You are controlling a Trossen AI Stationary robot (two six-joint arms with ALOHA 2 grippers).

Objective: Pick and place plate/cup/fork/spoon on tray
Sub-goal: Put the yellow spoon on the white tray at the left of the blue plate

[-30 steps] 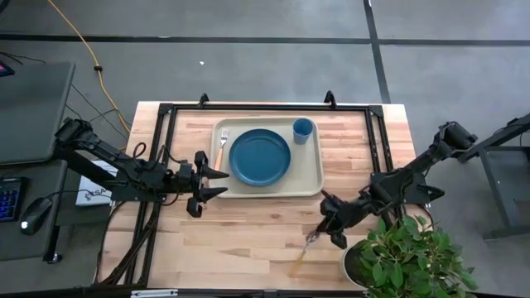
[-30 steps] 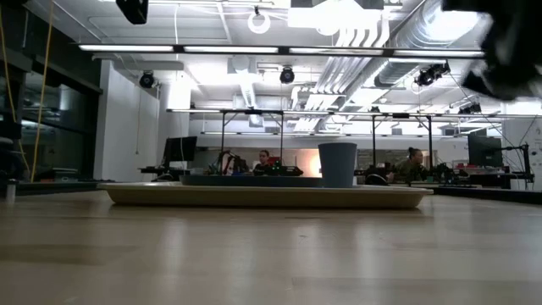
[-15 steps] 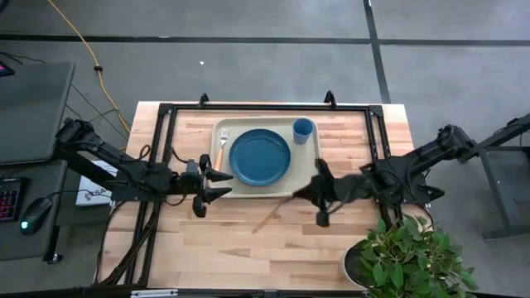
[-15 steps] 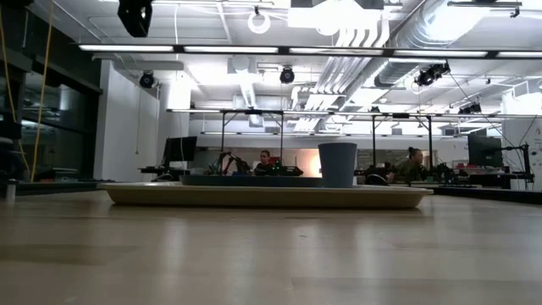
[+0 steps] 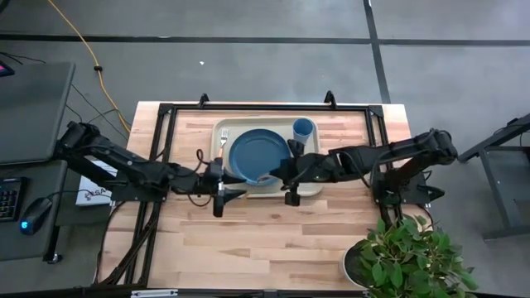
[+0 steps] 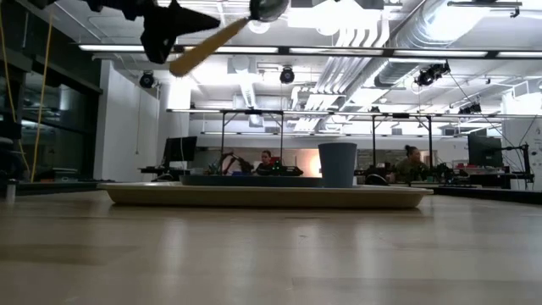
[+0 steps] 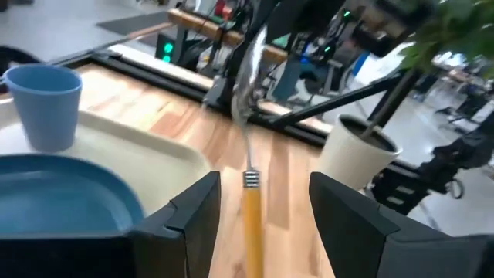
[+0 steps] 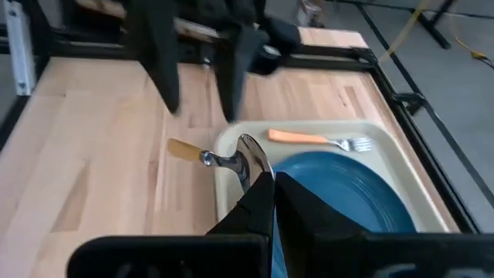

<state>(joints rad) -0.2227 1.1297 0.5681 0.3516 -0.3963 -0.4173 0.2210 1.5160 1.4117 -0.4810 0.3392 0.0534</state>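
So the right tool [image 5: 280, 172] is reaching in over the near right part of the tray [image 5: 313, 184], pinching the spoon [image 8: 231, 159] by its silver bowl end. The orange handle sticks out past the fingers, and in the low view the spoon [image 6: 222, 32] is up in the air, tilted, well clear of the bench [image 5: 265, 240].

The left tool [image 5: 233, 188] hangs just off the tray's near left corner with its fingers spread and nothing in them. From its wrist camera, the spoon [image 7: 248, 193] is right between those two fingers, pointing toward it.

On the tray, the dark blue plate [image 5: 257, 156] sits in the middle. The light blue cup [image 5: 303, 129] stands upright at the far right corner, and the fork [image 5: 221, 146] lies along the left edge beside the plate. There's a potted plant [image 5: 406, 257] at the near right corner of the bench.
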